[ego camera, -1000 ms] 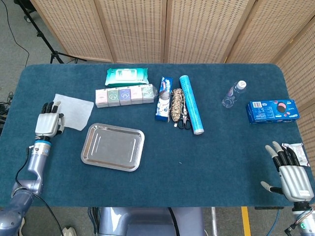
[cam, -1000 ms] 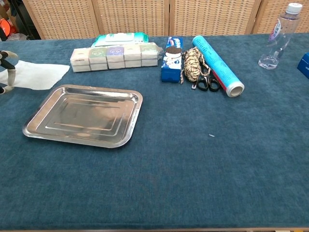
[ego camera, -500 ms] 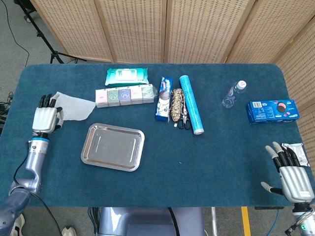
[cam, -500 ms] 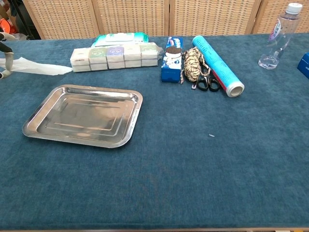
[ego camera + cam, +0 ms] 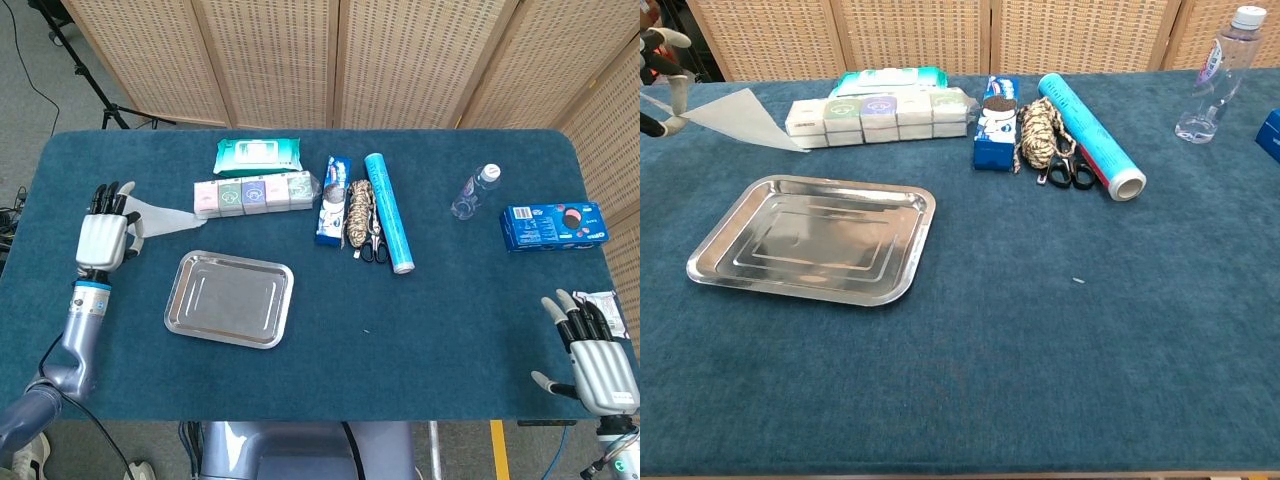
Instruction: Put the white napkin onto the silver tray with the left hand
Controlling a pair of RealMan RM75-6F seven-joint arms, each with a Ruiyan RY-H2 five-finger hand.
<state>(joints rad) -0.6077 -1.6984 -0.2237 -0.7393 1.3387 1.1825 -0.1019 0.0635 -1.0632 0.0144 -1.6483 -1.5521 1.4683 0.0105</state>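
1. Step in hand: carry phase. The left hand [image 5: 103, 238] at the left edge of the head view pinches one end of the white napkin [image 5: 165, 214], which is lifted and stretches to the right toward the row of small boxes [image 5: 253, 193].
2. In the chest view the napkin [image 5: 745, 117] hangs as a taut slanted sheet in the upper left of the frame. Its far corner dips to just beside the boxes; can't tell if that corner touches the blue surface [image 5: 450, 300] or the boxes.
3. The silver tray [image 5: 230, 298] sits lower and to the right of the left hand, near it, with nothing in it. Napkin isn't over it yet.
4. Next move, my read: swing the hand right and toward the bottom of the frame until the sheet is over the tray's middle, lower, then let go. Needs enough lift so the trailing corner clears the tray rim and doesn't snag the boxes.
5. Risk: thin limp sheet, may fold or drape half off the rim on release.
6. Napkin look: plain white, thin, slightly see-through at the edges, flat, no visible creases.
7. The right hand [image 5: 595, 360] is in the lower right corner of the head view, fingers spread, holding nothing, well apart from the action.
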